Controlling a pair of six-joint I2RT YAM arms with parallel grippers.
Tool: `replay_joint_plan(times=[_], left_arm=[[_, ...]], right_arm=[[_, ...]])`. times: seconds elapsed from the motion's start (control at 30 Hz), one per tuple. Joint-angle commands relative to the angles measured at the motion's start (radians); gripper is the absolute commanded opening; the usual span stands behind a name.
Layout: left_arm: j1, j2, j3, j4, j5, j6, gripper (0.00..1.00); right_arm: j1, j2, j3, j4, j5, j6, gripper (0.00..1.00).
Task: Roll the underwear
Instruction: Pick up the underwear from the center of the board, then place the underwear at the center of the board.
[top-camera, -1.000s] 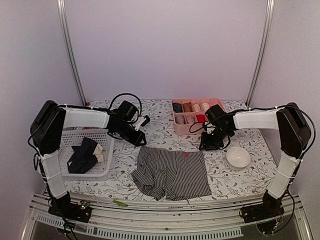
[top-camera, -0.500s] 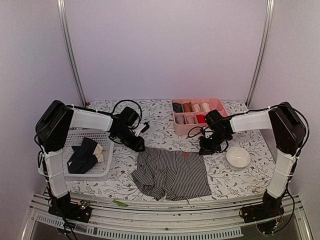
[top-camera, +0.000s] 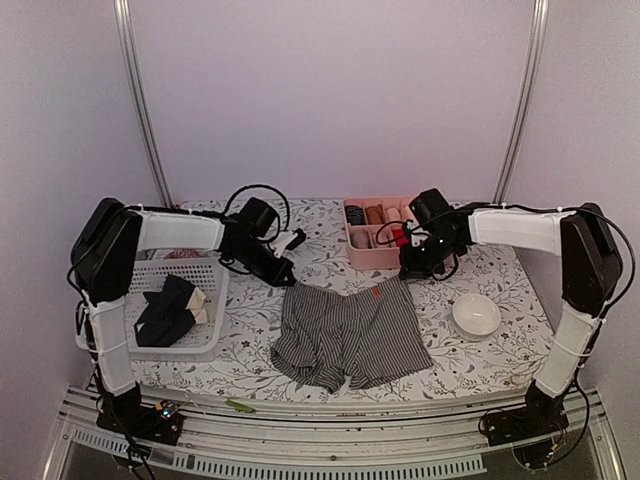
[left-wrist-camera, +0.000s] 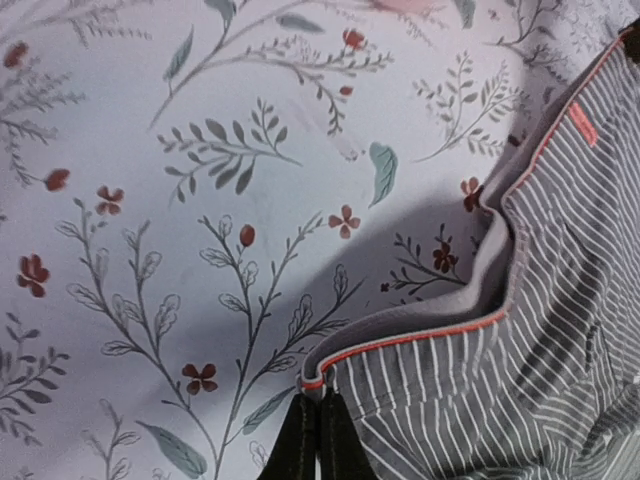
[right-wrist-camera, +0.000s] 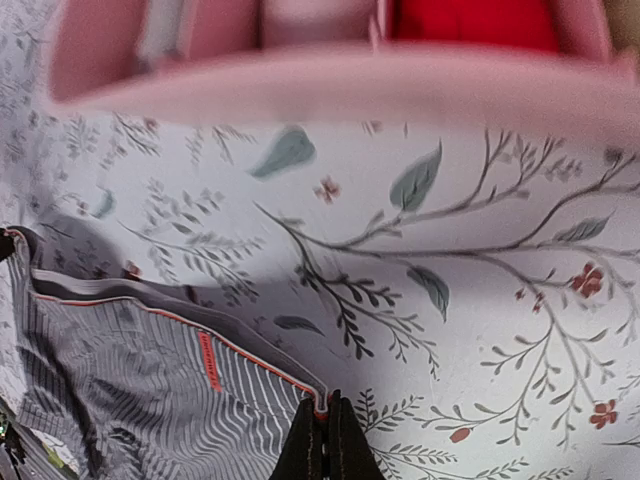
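Note:
The grey-and-white striped underwear (top-camera: 350, 335) lies spread on the flowered tablecloth, waistband with orange trim toward the back. My left gripper (top-camera: 285, 275) is shut on the waistband's left corner, and the left wrist view shows its tips (left-wrist-camera: 310, 405) pinching the hem of the striped cloth (left-wrist-camera: 520, 400). My right gripper (top-camera: 408, 272) is shut on the right corner. In the right wrist view its tips (right-wrist-camera: 327, 405) clamp the trimmed edge of the underwear (right-wrist-camera: 150, 400). The waistband is raised slightly off the table between the two grippers.
A white mesh basket (top-camera: 222, 300) at the left holds black and tan garments (top-camera: 170, 310). A pink divided tray (top-camera: 360, 255) with rolled items stands just behind my right gripper, its rim (right-wrist-camera: 330, 85) close in the right wrist view. A white bowl (top-camera: 476, 315) sits at the right.
Both grippers came down onto the waistband corners and shut on them. They have since pulled the waistband up and toward the back.

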Motion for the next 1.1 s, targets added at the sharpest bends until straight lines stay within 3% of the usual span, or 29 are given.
replay_joint_plan(times=[0.0, 0.23, 0.4, 0.57, 0.73, 0.87, 1.0, 1.03, 1.07], left_arm=[[0.042, -0.207, 0.077, 0.080, 0.026, 0.103, 0.00], [0.045, -0.374, 0.092, 0.126, 0.037, 0.205, 0.00], [0.045, -0.537, 0.013, 0.138, 0.091, 0.212, 0.00], [0.047, -0.743, -0.104, 0.155, 0.112, 0.222, 0.00], [0.049, -0.858, -0.141, 0.144, 0.062, 0.237, 0.00], [0.045, -0.763, -0.097, 0.140, 0.036, 0.277, 0.00], [0.044, -0.503, 0.037, 0.154, 0.010, 0.253, 0.00], [0.040, -0.419, 0.105, 0.147, 0.005, 0.265, 0.01], [0.036, -0.335, 0.171, 0.131, -0.016, 0.275, 0.16]], right_arm=[[-0.014, -0.158, 0.145, -0.039, 0.119, -0.083, 0.00], [-0.017, -0.304, 0.257, -0.046, 0.185, -0.166, 0.00], [-0.006, -0.434, 0.208, 0.006, 0.055, -0.180, 0.00], [0.143, -0.580, 0.103, 0.027, -0.017, -0.126, 0.00], [0.287, -0.632, 0.035, 0.029, 0.000, 0.068, 0.00], [0.293, -0.637, -0.025, 0.028, 0.070, 0.220, 0.00], [0.267, -0.598, -0.110, -0.070, 0.201, 0.359, 0.00], [0.251, -0.586, -0.156, -0.096, 0.203, 0.412, 0.04], [0.237, -0.577, -0.195, -0.123, 0.207, 0.439, 0.33]])
